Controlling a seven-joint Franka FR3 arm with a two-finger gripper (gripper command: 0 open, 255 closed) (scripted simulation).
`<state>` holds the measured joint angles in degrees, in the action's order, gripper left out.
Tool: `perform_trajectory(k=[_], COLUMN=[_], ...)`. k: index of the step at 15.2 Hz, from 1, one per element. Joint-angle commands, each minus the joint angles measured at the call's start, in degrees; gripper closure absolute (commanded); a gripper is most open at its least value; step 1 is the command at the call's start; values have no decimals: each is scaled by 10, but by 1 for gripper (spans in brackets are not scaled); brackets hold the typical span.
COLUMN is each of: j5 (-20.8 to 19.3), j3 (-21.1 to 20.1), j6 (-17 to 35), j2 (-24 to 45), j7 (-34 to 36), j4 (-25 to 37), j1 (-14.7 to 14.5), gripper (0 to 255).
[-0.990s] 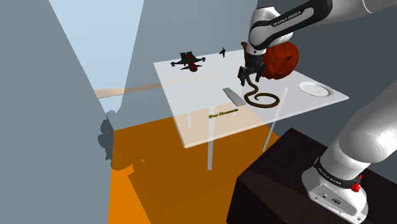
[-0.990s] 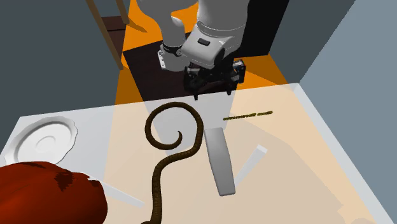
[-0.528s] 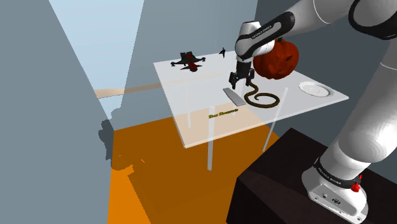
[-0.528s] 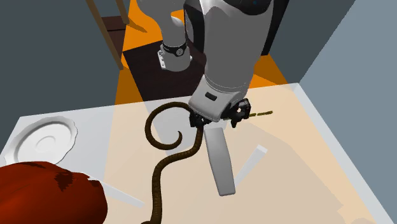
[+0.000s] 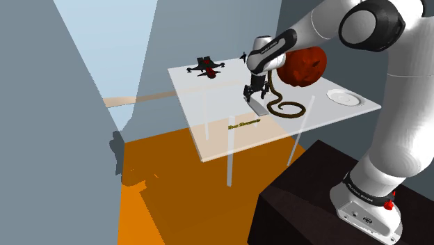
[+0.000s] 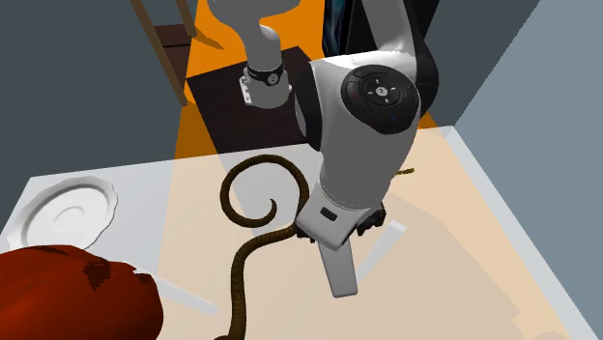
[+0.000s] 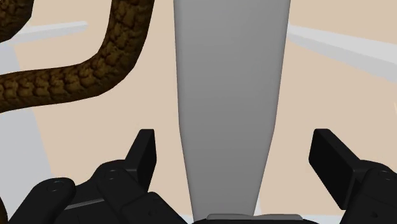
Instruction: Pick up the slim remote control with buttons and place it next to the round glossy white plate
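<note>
We are holding our end effector [image 7: 235, 159] spread wide astride the grey remote [image 7: 229, 83], which is lying flat on the worktop [image 7: 331, 95] beside the brown coil [image 7: 76, 76], so the fingers [image 7: 143, 153] can close across its narrow width.

In the second exterior view, the remote [image 6: 340, 270] is pictured on the table [image 6: 502, 280], with the snake [image 6: 226, 196] beside it at ten o'clock and the plate [image 6: 66, 214] well apart at nine o'clock.

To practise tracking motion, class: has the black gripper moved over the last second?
Yes. In the shoulder view the black gripper has shifted left and down, away from the dark red pumpkin, and now hangs over the slim grey remote, jaws open.
</note>
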<state>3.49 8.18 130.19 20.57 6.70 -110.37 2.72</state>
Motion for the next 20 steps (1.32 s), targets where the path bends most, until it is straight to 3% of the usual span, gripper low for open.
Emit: perform_trajectory(k=[1,5,13,14,20], j5=[3,7,7,7,7], j3=[-1,-3,-3,-3,-3], j6=[11,39,39,39,39], j2=[14,36,36,36,36], j7=[-2,-5,-5,-5,-5], j4=[3,-4,-4,-4,-4], j1=[2,3,3,3,3], gripper=[0,0,0,255,255])
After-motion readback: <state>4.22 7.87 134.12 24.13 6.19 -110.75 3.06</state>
